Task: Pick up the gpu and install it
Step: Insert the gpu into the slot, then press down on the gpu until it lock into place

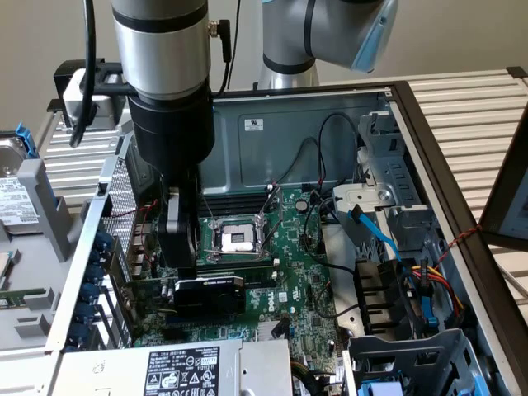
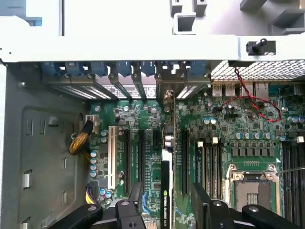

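Note:
The gpu (image 1: 211,294), a small card with a black shroud, stands on edge in a slot of the large green motherboard (image 1: 293,272), beside the case's rear brackets. My gripper (image 1: 183,271) hangs just above the end of the gpu nearest those brackets. In the wrist view the gpu (image 2: 166,200) shows edge-on as a thin black strip with a green logo. My gripper (image 2: 167,198) is open, its two black fingers (image 2: 135,193) on either side of the strip with a gap on each side.
The open computer case (image 1: 330,124) surrounds the work. A CPU socket (image 1: 238,239) lies beside the card; a red wire (image 2: 252,102) runs over the board. Blue slot latches (image 2: 119,69) line the rear wall. A power supply (image 1: 177,367) and drive cage (image 1: 412,363) sit in front, cables (image 1: 429,285) on the exterior view's right.

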You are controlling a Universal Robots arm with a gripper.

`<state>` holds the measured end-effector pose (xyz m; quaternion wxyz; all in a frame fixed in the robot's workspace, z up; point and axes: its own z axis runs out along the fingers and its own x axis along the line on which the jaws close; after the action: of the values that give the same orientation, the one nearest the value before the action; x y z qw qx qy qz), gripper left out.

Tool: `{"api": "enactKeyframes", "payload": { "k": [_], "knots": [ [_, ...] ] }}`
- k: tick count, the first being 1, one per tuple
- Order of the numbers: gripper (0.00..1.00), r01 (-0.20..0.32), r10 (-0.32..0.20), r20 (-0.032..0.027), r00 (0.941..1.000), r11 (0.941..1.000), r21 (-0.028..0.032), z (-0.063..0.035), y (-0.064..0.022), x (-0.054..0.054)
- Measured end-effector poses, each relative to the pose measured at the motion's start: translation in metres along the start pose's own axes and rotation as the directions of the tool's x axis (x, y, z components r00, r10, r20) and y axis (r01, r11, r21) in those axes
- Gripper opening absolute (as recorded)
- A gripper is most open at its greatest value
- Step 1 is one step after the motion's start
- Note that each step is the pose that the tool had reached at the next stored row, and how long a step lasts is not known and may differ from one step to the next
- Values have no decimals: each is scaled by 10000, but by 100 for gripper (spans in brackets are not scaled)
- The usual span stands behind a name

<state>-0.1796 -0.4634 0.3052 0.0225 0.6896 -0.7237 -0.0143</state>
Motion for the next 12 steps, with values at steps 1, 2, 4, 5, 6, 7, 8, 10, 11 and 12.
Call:
{"api": "enactKeyframes", "payload": {
  "k": [1, 2, 4, 5, 6, 7, 8, 10, 11, 12],
  "knots": [
    [53, -1, 1, 0, 10000, 10000, 0, 0, 0, 0],
    [53, -1, 1, 0, 10000, 10000, 0, 0, 0, 0],
    [53, 0, 0, -1, 10000, 10000, -1, -1, -1, 0],
    [53, 0, 0, -1, 10000, 10000, 0, -1, -1, 0],
    [53, 1, -1, -1, 10000, 10000, -1, -1, -1, 0],
    [53, 1, -1, -2, 10000, 10000, 0, -1, -1, 0],
    [53, 0, 0, -1, 10000, 10000, -1, -1, -1, 0],
    [53, 0, 0, -2, 10000, 10000, -1, -1, -1, 0],
    [53, 0, 0, -2, 10000, 10000, -1, -1, 0, 0],
    [53, 1, -1, -1, 10000, 10000, -1, -1, -1, 0]
  ]
}}
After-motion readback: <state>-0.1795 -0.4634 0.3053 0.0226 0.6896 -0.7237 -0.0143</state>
